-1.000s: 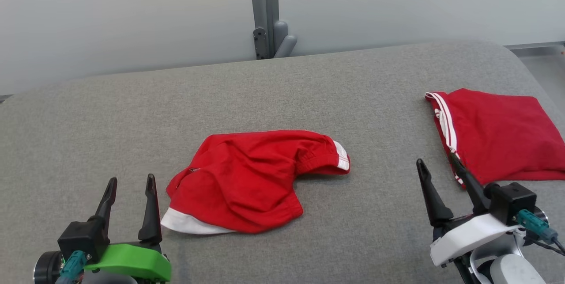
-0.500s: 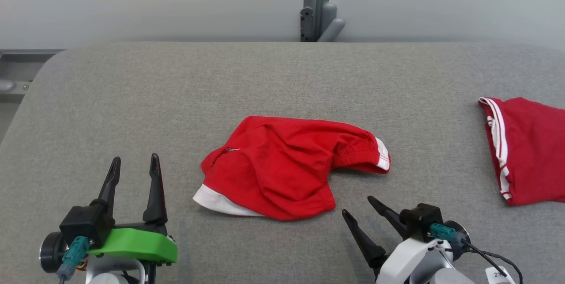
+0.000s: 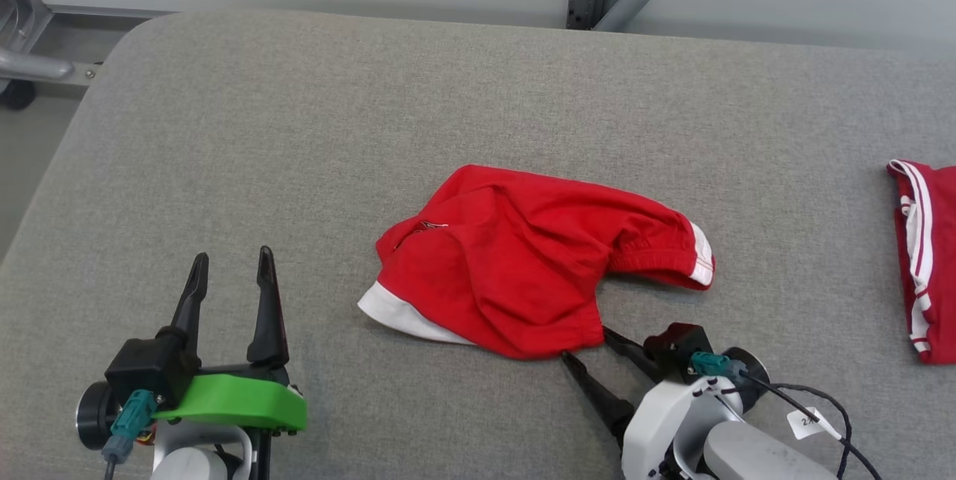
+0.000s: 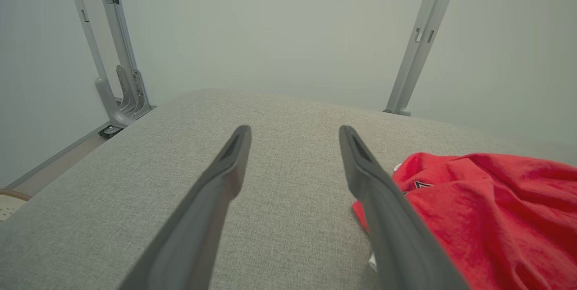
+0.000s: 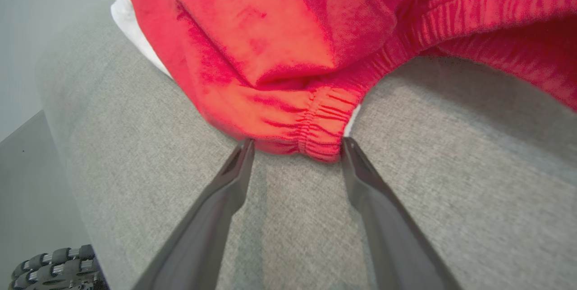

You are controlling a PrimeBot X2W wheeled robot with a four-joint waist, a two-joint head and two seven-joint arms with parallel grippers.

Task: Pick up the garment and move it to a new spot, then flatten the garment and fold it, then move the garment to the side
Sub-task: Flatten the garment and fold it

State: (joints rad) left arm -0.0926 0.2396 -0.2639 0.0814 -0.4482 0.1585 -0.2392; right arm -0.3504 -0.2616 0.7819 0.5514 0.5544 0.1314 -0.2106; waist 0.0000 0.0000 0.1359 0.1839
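Barely between right jaws: garment hem point(image 5: 309, 139)

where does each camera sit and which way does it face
Head view: on the head, looking down at the grey table, crumpled red garment and second red garment; left gripper and right gripper show, open.
Left wrist view: on that wrist, looking along its fingers across the table toward the wall; garment at right.
Right wrist view: on that wrist, looking along its fingers at the garment's elastic hem.
Shared: head and right wrist views both show those tips at that hem.
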